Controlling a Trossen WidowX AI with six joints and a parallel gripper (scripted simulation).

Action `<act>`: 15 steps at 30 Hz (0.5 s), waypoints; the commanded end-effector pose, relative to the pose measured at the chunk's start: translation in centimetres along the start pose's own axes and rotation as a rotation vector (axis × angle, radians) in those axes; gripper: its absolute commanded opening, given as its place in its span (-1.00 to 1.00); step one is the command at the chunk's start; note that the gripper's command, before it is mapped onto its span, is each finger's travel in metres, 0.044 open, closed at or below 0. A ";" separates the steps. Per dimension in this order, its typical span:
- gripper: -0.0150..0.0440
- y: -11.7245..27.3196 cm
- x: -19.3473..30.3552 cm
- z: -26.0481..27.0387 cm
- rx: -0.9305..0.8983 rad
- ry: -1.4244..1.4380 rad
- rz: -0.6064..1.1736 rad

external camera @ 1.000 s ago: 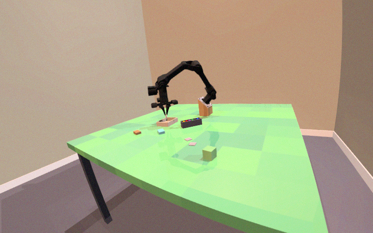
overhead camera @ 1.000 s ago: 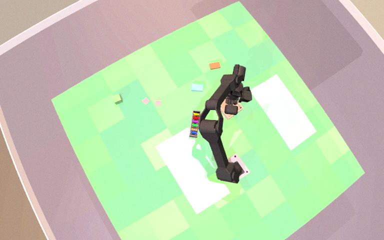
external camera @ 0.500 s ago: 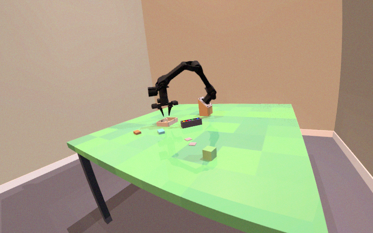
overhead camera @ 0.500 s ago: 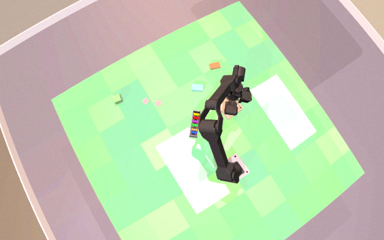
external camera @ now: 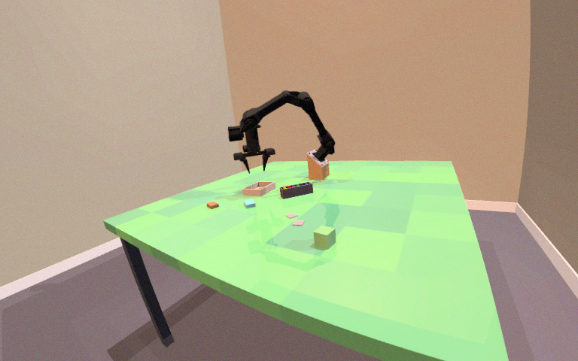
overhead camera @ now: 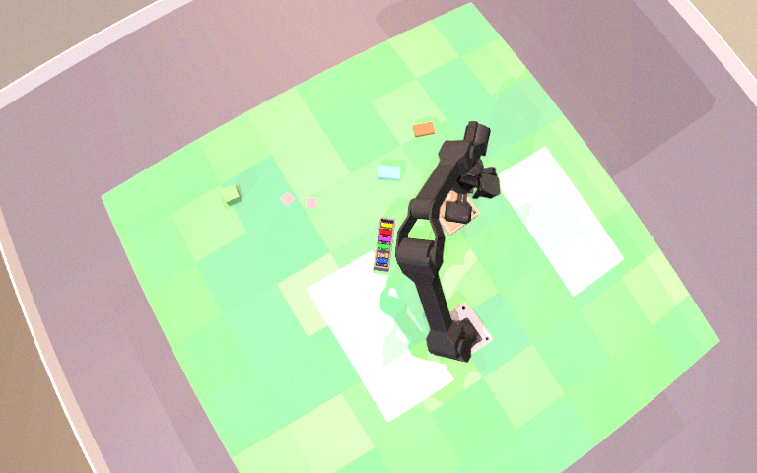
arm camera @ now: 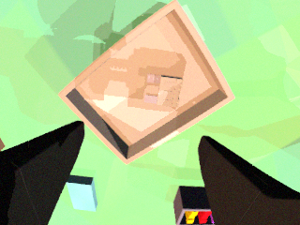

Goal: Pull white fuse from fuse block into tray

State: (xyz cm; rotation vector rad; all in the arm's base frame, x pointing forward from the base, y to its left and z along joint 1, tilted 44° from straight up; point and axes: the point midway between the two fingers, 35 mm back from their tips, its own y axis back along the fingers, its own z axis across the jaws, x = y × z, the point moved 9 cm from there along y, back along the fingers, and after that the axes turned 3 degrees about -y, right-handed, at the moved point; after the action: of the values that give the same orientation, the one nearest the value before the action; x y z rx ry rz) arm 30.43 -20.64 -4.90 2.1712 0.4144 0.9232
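Observation:
My gripper [external camera: 256,169] [arm camera: 142,136] is open and empty, hanging well above the tan tray [external camera: 254,192] [arm camera: 164,130] [overhead camera: 452,227]. In the wrist view a small pale piece [arm camera: 152,88] that looks like the white fuse lies on the tray floor, apart from the fingers. In the top view the arm hides most of the tray. The dark fuse block [overhead camera: 384,243] [external camera: 296,190] [arm camera: 194,209] with several coloured fuses stands beside the tray, clear of the gripper.
An orange tile [overhead camera: 423,128] [external camera: 212,204] and a light blue tile [overhead camera: 388,171] [external camera: 249,204] [arm camera: 82,193] lie near the tray. Two pink tiles [overhead camera: 287,198] [overhead camera: 311,202] and a green cube [overhead camera: 232,194] [external camera: 324,237] lie farther off. The arm's base block [external camera: 317,166] stands behind the fuse block.

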 end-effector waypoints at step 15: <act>0.63 0.0 0.1 0.0 0.003 0.001 -0.001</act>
State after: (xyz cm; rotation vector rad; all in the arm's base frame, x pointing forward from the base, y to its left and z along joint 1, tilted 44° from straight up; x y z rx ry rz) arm 30.45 -20.59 -4.86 2.1735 0.4182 0.9232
